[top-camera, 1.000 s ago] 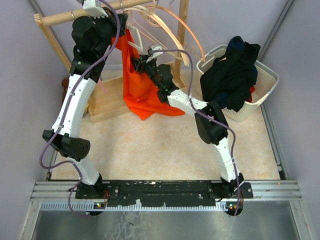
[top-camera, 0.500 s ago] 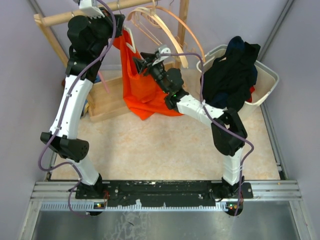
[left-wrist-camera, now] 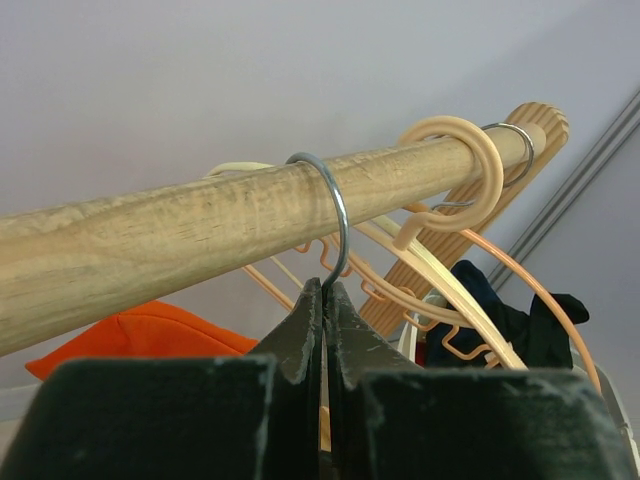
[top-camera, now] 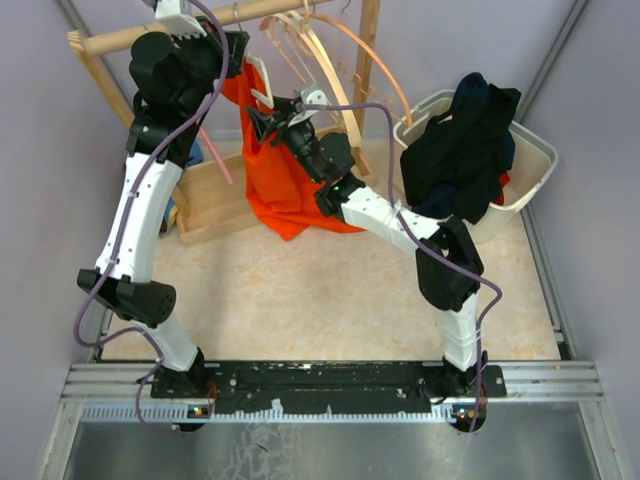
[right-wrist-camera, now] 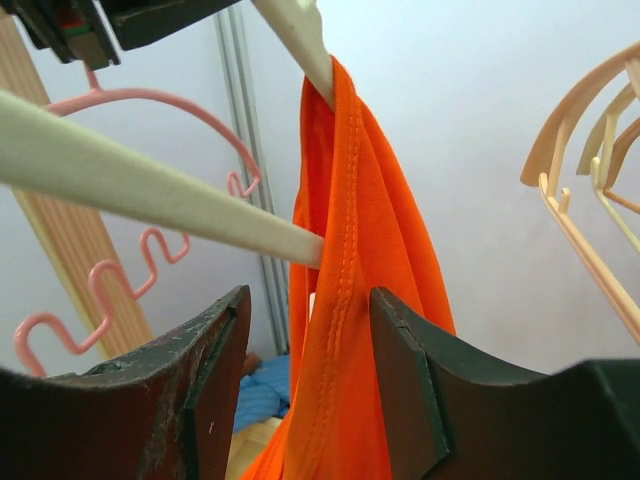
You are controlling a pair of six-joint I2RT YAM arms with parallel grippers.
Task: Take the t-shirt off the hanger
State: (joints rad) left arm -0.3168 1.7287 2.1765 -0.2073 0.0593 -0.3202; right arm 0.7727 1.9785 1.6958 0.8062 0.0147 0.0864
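Observation:
The orange t-shirt (top-camera: 285,185) hangs from a cream hanger (top-camera: 261,94) on the wooden rod (top-camera: 110,38) at the back left. My left gripper (top-camera: 237,47) is up at the rod. In the left wrist view it is shut (left-wrist-camera: 325,292) on the hanger's metal hook (left-wrist-camera: 338,215), which loops over the rod (left-wrist-camera: 200,230). My right gripper (top-camera: 258,118) reaches into the shirt's upper edge. In the right wrist view its jaws (right-wrist-camera: 310,330) stand open. A seamed fold of the t-shirt (right-wrist-camera: 350,290) hangs between them, below the hanger's arm (right-wrist-camera: 150,190).
Several empty tan hangers (top-camera: 325,55) hang on the rod to the right. A pink hanger (right-wrist-camera: 150,100) hangs to the left. A white basket (top-camera: 540,150) piled with dark clothes stands at the back right. The rack's wooden base (top-camera: 215,205) lies under the shirt, with blue cloth (right-wrist-camera: 262,395) below.
My right gripper has risen and moved left toward the hanger's shoulder, and its jaws have spread wider. The left arm has shifted slightly left, still holding the hook.

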